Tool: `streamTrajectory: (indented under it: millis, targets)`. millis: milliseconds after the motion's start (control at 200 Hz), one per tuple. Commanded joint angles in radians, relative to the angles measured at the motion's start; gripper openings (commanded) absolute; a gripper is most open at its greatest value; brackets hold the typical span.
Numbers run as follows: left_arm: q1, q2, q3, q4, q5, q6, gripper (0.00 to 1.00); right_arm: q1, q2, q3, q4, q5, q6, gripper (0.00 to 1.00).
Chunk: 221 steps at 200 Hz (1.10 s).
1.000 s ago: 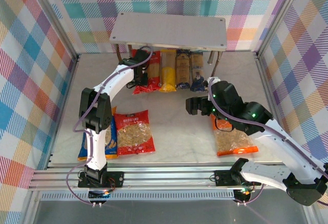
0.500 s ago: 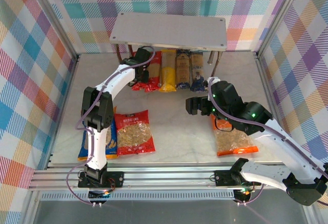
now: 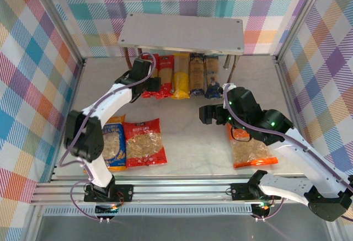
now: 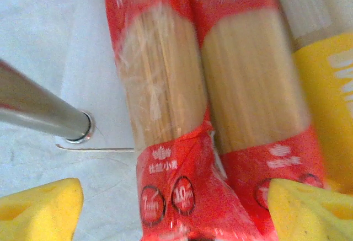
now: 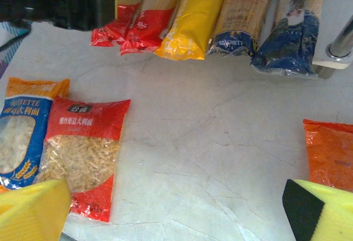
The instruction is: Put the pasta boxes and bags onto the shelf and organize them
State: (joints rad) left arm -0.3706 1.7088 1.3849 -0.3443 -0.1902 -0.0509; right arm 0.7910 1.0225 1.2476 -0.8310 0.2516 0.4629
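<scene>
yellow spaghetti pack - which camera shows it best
Top external: the yellow spaghetti pack shows nearly full length in the row, only its far end hidden under the shelf. Right wrist shows its near end closer, cut by the frame. Left wrist catches a blurred edge.

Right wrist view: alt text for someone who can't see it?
Five long spaghetti packs lie side by side along the top: two red, one yellow, two blue-ended. Below on the table lie a blue-and-orange bag and a red bag at left, an orange bag at right, with the open right tool at the bottom corners.
</scene>
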Motion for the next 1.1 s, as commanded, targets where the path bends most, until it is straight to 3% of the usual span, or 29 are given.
streamTrajectory:
  millis: [0, 95, 280, 610, 830, 1100]
  targets:
    - [-0.009, -0.159, -0.097, 0.133, 0.028, 0.011, 0.86, -0.004, 0.007, 0.007, 0.01, -0.061, -0.015, 0.99]
    - [-0.055, -0.303, -0.145, 0.075, -0.019, -0.033, 0.8, -0.003, 0.028, 0.004, 0.014, -0.132, -0.027, 0.99]
    - [-0.197, -0.597, -0.256, -0.214, -0.203, -0.188, 0.76, 0.058, 0.104, -0.064, 0.078, -0.269, -0.009, 0.94]
    - [-0.309, -1.022, -0.502, -0.411, -0.173, -0.398, 0.69, 0.263, 0.372, -0.209, 0.369, -0.262, 0.094, 0.95]
    - [-0.31, -1.102, -0.476, -0.533, -0.203, -0.405, 0.67, 0.297, 0.629, -0.134, 0.456, -0.298, 0.113, 0.96]
    - [-0.314, -1.138, -0.472, -0.556, -0.215, -0.389, 0.65, 0.301, 0.833, -0.015, 0.519, -0.345, 0.131, 0.97]
